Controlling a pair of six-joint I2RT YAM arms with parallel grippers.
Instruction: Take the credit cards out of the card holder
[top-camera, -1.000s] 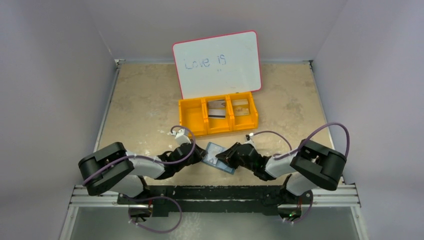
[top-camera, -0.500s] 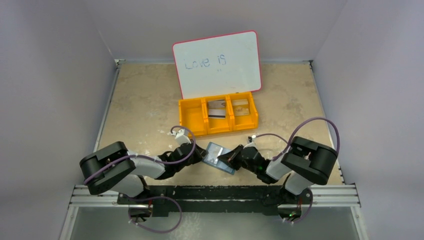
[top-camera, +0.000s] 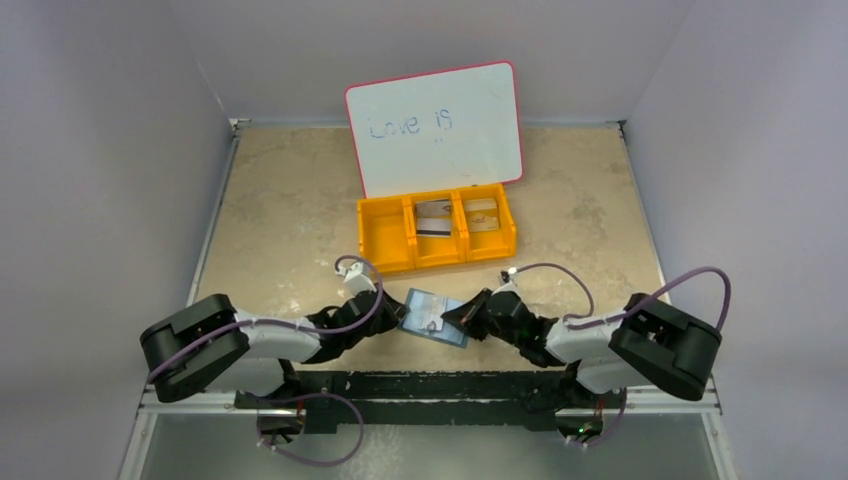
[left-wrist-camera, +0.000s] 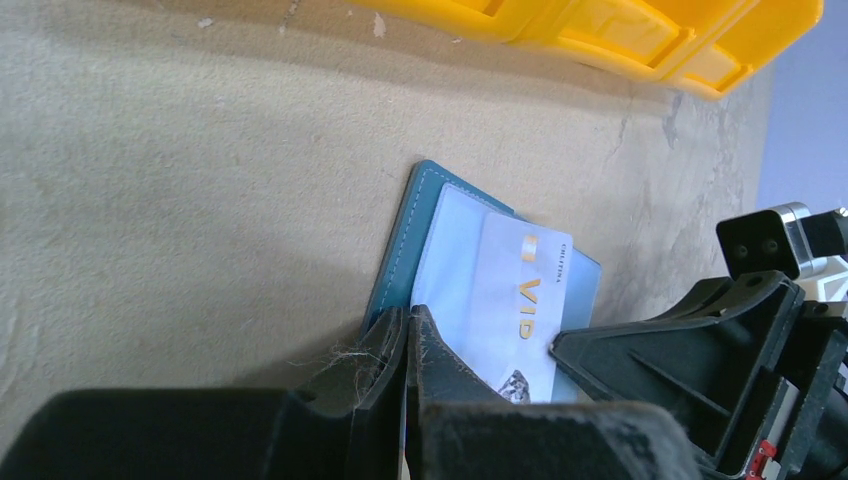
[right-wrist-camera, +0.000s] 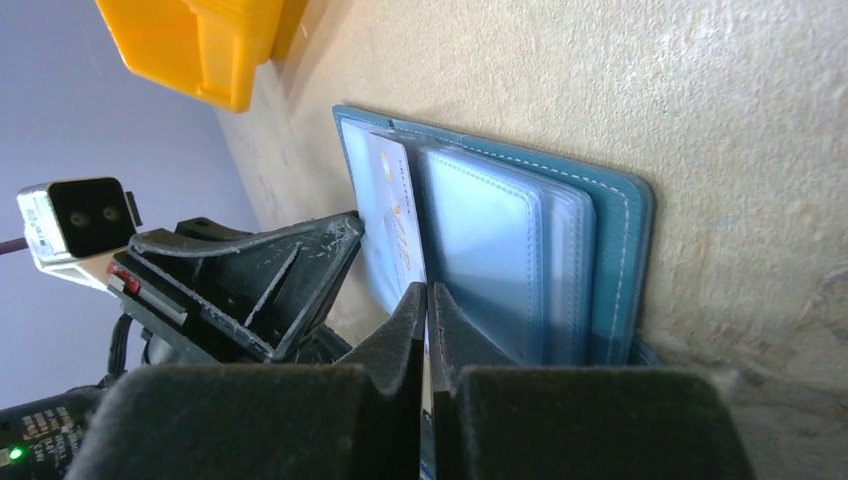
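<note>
Beige tabletop — left jaws closed on the card holder, right jaws closed on a card.

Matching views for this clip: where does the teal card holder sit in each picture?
Top external: card holder lies open low in the centre, between the left claw and right claw.
Left wrist: card holder at centre, just above the left claw, with a VIP card on it.
Right wrist: card holder right of centre, above the right claw.
Shared landmark: the orange bin.
</note>
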